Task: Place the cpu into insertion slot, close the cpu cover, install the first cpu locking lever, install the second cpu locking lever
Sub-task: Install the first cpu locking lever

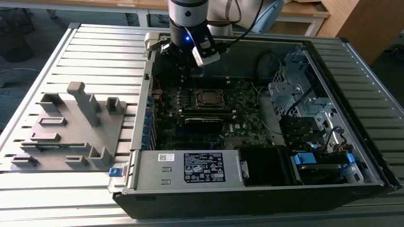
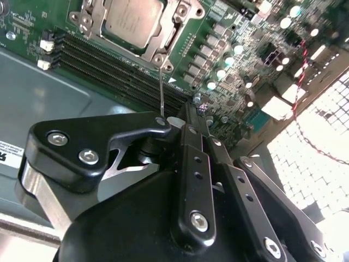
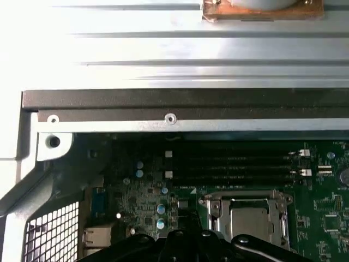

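A robot arm hangs over the far end of an open computer case on a ribbed metal table, the cpu sits in the green board, and a grey stand lies beside the case.

exterior view overlooks case; wrist views share cpu

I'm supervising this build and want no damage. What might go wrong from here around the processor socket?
The thin silvery lever rod stands up right by the end effector; it might snag or bend. The long black memory slots lie beside the silvery metal cpu cover, so a low pass may scrape them.
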You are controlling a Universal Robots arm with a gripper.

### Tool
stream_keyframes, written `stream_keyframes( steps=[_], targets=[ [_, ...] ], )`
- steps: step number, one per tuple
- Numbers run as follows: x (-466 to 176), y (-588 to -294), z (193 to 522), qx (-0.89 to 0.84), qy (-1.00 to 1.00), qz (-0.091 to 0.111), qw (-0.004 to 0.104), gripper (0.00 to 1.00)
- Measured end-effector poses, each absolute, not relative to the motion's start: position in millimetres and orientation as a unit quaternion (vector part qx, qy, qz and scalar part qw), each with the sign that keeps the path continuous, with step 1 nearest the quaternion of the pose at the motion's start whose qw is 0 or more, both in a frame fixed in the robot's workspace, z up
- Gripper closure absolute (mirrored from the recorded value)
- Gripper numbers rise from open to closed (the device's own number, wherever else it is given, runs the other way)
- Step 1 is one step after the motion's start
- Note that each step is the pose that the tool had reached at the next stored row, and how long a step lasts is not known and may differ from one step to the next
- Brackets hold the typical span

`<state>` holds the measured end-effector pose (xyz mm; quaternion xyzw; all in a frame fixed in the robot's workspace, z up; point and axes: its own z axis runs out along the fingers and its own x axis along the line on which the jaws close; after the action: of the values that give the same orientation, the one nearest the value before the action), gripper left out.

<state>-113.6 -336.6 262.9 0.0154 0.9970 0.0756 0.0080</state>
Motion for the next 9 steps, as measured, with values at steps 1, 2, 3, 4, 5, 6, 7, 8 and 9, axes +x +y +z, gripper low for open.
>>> stream_keyframes(
  steps=[1, 2, 3, 4, 5, 6, 7, 8, 9],
  targets=[
    [-113.7, -336.7, 262.6, 0.015, 0.997, 0.078, 0.008, 0.90],
    [-113.9, -336.9, 262.3, 0.015, 0.997, 0.080, 0.008, 0.90],
    [-114.1, -337.0, 261.9, 0.015, 0.996, 0.082, 0.008, 0.90],
    [-114.3, -337.2, 261.4, 0.015, 0.996, 0.086, 0.008, 0.90],
    [-114.5, -337.5, 261.0, 0.015, 0.996, 0.090, 0.008, 0.90],
    [-114.7, -337.7, 260.6, 0.015, 0.995, 0.096, 0.008, 0.90],
    [-114.9, -338.0, 260.3, 0.015, 0.995, 0.102, 0.008, 0.90],
    [-114.9, -338.3, 260.1, 0.015, 0.994, 0.107, 0.007, 0.90],
    [-115.0, -338.5, 259.8, 0.015, 0.994, 0.111, 0.007, 0.90]
  ],
)
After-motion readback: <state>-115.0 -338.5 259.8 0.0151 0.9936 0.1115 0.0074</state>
